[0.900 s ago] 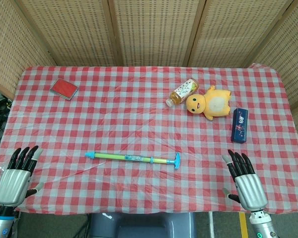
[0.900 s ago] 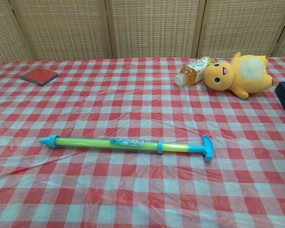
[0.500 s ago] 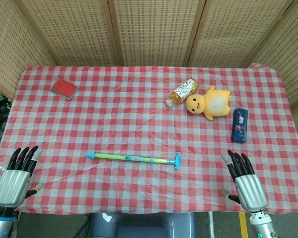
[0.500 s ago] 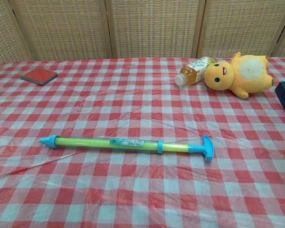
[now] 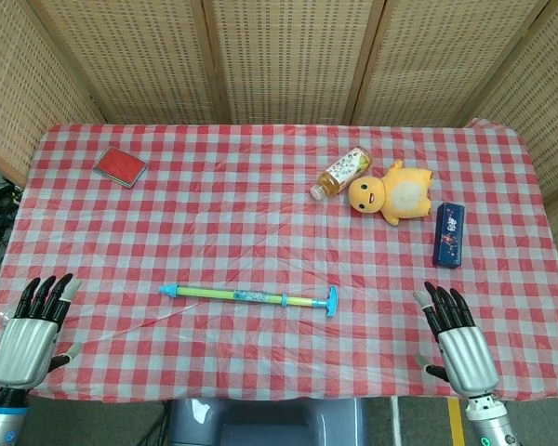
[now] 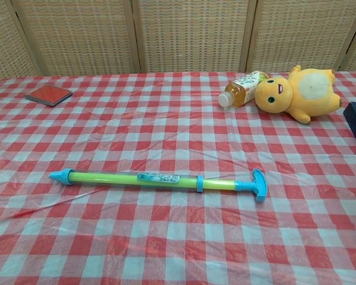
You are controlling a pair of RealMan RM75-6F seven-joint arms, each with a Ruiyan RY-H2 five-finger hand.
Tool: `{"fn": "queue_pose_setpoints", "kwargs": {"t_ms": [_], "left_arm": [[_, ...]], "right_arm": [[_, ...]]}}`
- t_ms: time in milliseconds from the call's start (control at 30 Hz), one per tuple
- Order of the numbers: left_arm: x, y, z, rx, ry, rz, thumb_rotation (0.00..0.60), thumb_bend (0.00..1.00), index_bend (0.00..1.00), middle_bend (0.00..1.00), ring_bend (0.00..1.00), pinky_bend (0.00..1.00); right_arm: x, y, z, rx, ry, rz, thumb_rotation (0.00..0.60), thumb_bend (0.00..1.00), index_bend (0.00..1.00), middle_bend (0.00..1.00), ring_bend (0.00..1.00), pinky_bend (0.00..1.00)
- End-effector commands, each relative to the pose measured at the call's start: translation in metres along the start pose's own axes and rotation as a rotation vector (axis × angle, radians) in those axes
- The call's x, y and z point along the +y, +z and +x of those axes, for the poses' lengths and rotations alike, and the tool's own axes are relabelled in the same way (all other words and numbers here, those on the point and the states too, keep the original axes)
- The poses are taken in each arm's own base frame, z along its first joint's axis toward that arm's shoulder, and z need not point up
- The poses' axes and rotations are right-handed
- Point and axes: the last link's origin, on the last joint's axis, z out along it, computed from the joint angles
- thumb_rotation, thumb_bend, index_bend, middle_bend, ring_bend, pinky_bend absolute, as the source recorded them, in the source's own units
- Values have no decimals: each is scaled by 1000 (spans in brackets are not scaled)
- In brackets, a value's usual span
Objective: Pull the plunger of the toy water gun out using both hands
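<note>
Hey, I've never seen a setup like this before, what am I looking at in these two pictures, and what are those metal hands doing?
This is a two-armed robot at a table, steered remotely by a person. One picture comes from a camera on its head, looking down; the other from its chest, looking across the tabletop.

In the head view, the left hand and right hand sit at the near edge, fingers apart, holding nothing. The chest view shows neither hand.

On the checkered tablecloth lies a toy water gun, a green tube with a blue T-handle on its plunger end. Nothing touches it yet. Farther back lie a yellow plush toy, a drink bottle beside it, a dark blue box and a red case.
</note>
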Motion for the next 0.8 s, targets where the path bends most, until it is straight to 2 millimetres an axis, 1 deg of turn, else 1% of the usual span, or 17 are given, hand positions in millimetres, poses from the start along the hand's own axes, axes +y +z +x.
{"fn": "queue_pose_setpoints", "kwargs": {"t_ms": [33, 200, 267, 333, 367, 433, 467, 500, 533, 600, 700, 800], "left_arm": [[0, 0, 0, 0, 0, 1, 600, 124, 0, 0, 0, 0], [0, 2, -1, 0, -4, 2, 600, 124, 0, 0, 0, 0], [0, 3, -1, 4, -4, 0, 600, 124, 0, 0, 0, 0], [1, 4, -1, 13, -7, -2, 600, 124, 0, 0, 0, 0], [1, 4, -1, 16, -8, -4, 600, 125, 0, 0, 0, 0], [2, 5, -1, 19, -11, -7, 600, 124, 0, 0, 0, 0], [2, 6, -2, 21, -13, -8, 600, 124, 0, 0, 0, 0], [3, 7, -2, 23, -15, -13, 600, 124, 0, 0, 0, 0], [6, 11, -2, 24, -20, -24, 600, 124, 0, 0, 0, 0], [8, 15, -3, 23, -29, -31, 600, 124, 0, 0, 0, 0], [10, 19, -8, 6, -29, -38, 600, 124, 0, 0, 0, 0], [9, 21, -11, -8, -26, -34, 600, 125, 0, 0, 0, 0]], "right_arm": [[0, 5, 2, 4, 14, -4, 600, 138, 0, 0, 0, 0], [-5, 24, 2, 37, 40, -25, 600, 138, 0, 8, 0, 0], [-12, 34, 4, 63, 62, -19, 600, 138, 16, 53, 17, 0], [-20, 44, 5, 89, 79, -7, 600, 138, 63, 122, 75, 13], [-24, 51, 6, 102, 84, 0, 600, 138, 102, 178, 142, 51], [-35, 65, 7, 125, 95, 11, 600, 140, 182, 326, 311, 185], [-40, 69, 7, 132, 102, 15, 600, 141, 234, 446, 441, 296], [-48, 78, 7, 143, 120, 21, 600, 144, 276, 559, 563, 398], [-61, 91, 4, 141, 146, 32, 600, 145, 297, 627, 632, 453], [-71, 106, -2, 125, 129, 9, 600, 149, 347, 780, 779, 562], [-81, 119, -14, 70, 100, -18, 600, 157, 415, 916, 909, 682], [-89, 127, -26, 2, 75, -39, 600, 189, 475, 986, 977, 737]]}}
